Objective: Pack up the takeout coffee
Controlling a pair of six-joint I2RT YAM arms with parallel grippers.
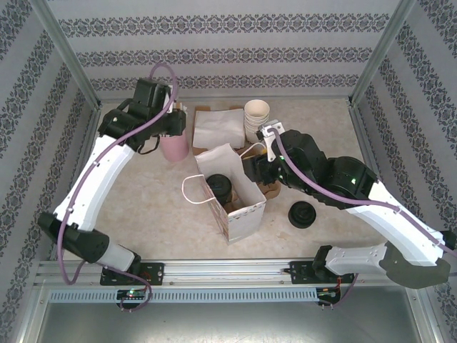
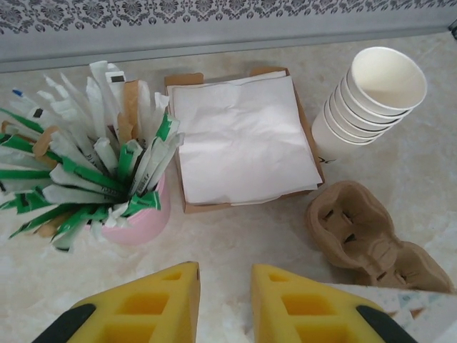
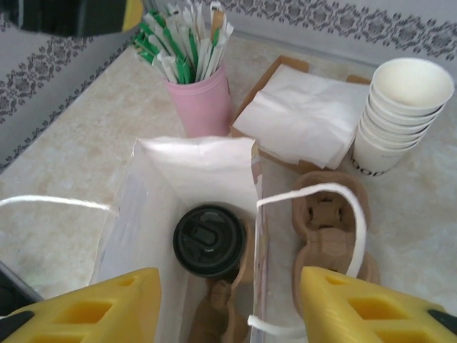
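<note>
The coffee (image 3: pixel 209 241) stands upright with its lid on at the bottom of the open bag (image 3: pixel 186 168). A piece of brown card sits just beside it in there. I'd guess that's a carrier, put in to keep the cup from tipping.

The right gripper (image 3: pixel 227 280) hangs over the bag's rim with its jaws spread wide and nothing clamped. The handle (image 3: pixel 357 236) loops loose below it. To my eye it could be placed to steady the mouth or to take that handle, and I can't say which.

Beyond the bag and to its left, the left gripper (image 2: pixel 225 270) hovers by the pink cup (image 2: pixel 136 223) of sachets. Its jaws are only slightly apart and empty, probably lined up to pick an extra.

Napkins (image 2: pixel 243 139) and stacked cups (image 2: pixel 371 100) lie behind the bag, likely supplies kept in reach.

A black lid (image 1: pixel 301 214) sits on the table to the right of the bag, and I can't tell whether there is a cup beneath it.
</note>
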